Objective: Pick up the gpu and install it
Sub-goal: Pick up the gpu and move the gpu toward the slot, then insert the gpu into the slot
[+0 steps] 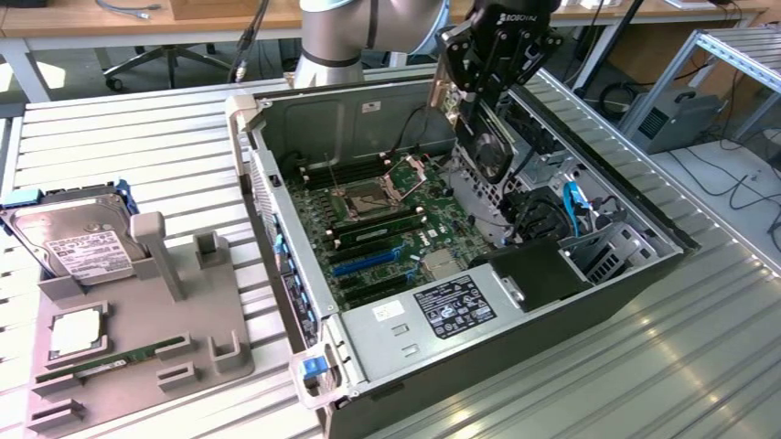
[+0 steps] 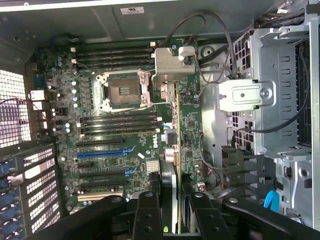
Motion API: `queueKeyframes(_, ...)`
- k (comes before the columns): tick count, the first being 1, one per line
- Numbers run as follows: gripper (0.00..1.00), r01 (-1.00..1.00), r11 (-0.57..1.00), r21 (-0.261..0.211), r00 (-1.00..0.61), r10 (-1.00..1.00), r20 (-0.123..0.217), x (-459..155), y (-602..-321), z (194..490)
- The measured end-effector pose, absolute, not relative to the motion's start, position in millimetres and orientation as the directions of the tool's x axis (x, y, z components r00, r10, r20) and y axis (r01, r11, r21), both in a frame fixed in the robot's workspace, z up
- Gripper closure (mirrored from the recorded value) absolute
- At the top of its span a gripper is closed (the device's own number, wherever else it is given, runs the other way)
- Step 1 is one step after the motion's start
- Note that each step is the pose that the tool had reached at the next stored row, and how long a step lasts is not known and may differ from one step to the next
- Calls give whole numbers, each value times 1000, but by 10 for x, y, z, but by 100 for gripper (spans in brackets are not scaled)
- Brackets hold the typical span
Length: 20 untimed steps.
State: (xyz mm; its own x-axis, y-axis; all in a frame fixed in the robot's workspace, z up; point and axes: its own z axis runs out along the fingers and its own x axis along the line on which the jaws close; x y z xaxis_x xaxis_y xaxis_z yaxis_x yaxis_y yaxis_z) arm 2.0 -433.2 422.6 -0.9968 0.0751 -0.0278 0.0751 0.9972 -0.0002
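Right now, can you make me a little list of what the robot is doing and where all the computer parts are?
holding: gripper shut on gpu
gpu pose: on edge, above the motherboard
case: case lying open on the table
spare parts: hard drive and RAM stick on the tray, at the exterior view's left

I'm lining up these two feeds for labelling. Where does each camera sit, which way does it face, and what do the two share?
Exterior view: off the arm, high up, looking down at the open computer case on the slatted table; the arm and gripper show, holding the gpu above the case.
Wrist view: on the wrist, looking along the gripper into the case, with the gpu edge-on.
Shared: gripper, gpu, case, motherboard.
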Motion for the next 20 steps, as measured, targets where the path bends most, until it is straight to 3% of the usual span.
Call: queueKeyframes(20,73,30,1000,0,-999,30,-28,20,-4332,4226)
